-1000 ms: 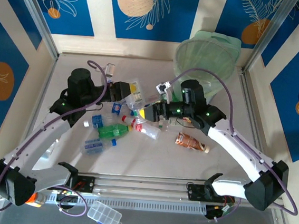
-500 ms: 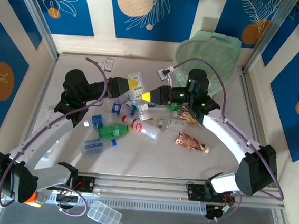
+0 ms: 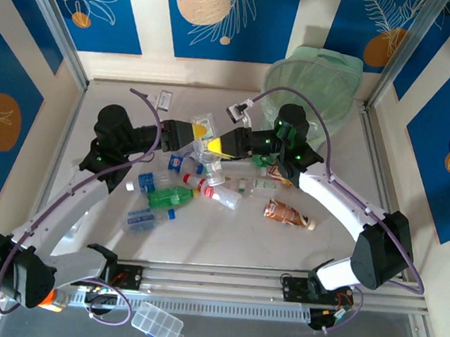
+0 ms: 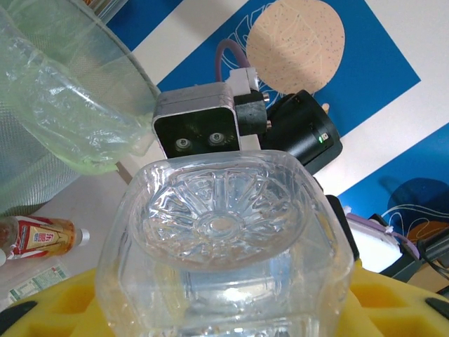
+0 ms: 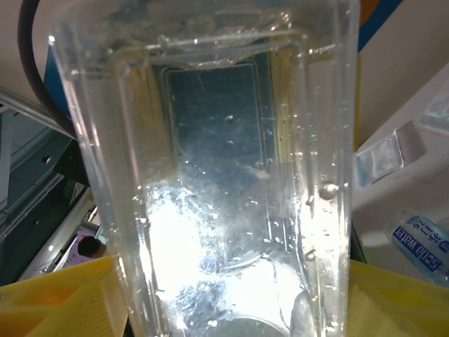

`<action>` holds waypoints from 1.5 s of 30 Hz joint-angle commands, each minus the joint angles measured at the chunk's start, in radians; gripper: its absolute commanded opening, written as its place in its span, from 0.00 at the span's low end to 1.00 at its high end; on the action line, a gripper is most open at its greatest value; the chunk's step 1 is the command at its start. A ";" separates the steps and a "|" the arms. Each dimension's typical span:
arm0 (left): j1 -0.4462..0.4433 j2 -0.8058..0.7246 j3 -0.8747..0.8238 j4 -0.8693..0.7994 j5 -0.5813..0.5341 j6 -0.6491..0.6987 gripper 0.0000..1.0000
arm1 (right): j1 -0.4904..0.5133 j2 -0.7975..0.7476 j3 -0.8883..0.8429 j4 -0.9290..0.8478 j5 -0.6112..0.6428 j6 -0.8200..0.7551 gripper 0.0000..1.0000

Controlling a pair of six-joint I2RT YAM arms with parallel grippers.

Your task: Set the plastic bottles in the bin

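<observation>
Robot lab cell: rail-framed table (image 3: 226, 236), patterned panels (image 3: 90, 0).

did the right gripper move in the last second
Yes. The right gripper has shifted toward the far wall, away from the brown crushed bottle, which stayed put, and up to the clear bottle in the left gripper.

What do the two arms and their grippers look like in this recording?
Both arms have white link shells and black joint housings with small green lights. The left arm and right arm each trail a purple cable to the wrist. The left gripper and right gripper have yellow fingers; a grey two-lens camera box sits on the right wrist.
</observation>
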State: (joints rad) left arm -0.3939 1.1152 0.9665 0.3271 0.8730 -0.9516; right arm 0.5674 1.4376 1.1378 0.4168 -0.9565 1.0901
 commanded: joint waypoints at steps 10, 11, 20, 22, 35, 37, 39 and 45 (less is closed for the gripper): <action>-0.042 -0.036 0.017 -0.081 -0.014 0.075 0.78 | 0.020 -0.058 0.040 -0.140 0.014 -0.072 0.45; -0.042 -0.046 0.027 -0.117 -0.028 0.097 0.84 | 0.017 -0.067 0.043 -0.171 0.017 -0.093 0.45; -0.040 -0.152 0.127 -0.611 -0.350 0.367 0.95 | -0.053 -0.205 0.137 -0.664 0.277 -0.412 0.42; -0.042 -0.162 0.108 -0.644 -0.375 0.367 0.95 | -0.058 -0.224 0.166 -0.747 0.363 -0.467 0.42; -0.045 -0.250 0.006 -0.898 -0.518 0.422 0.94 | -0.164 -0.148 0.480 -1.143 1.005 -0.655 0.40; -0.045 -0.255 0.006 -0.920 -0.529 0.439 0.94 | -0.193 -0.121 0.526 -1.153 1.053 -0.667 0.40; -0.045 -0.256 0.009 -0.942 -0.546 0.454 0.93 | -0.227 -0.091 0.568 -1.158 1.099 -0.676 0.40; -0.045 -0.237 0.015 -0.975 -0.571 0.475 0.94 | -0.327 0.024 0.669 -1.187 1.177 -0.688 0.40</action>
State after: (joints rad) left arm -0.4324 0.8745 0.9771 -0.6117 0.3290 -0.5129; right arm 0.2691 1.4170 1.7527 -0.7292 0.1291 0.4324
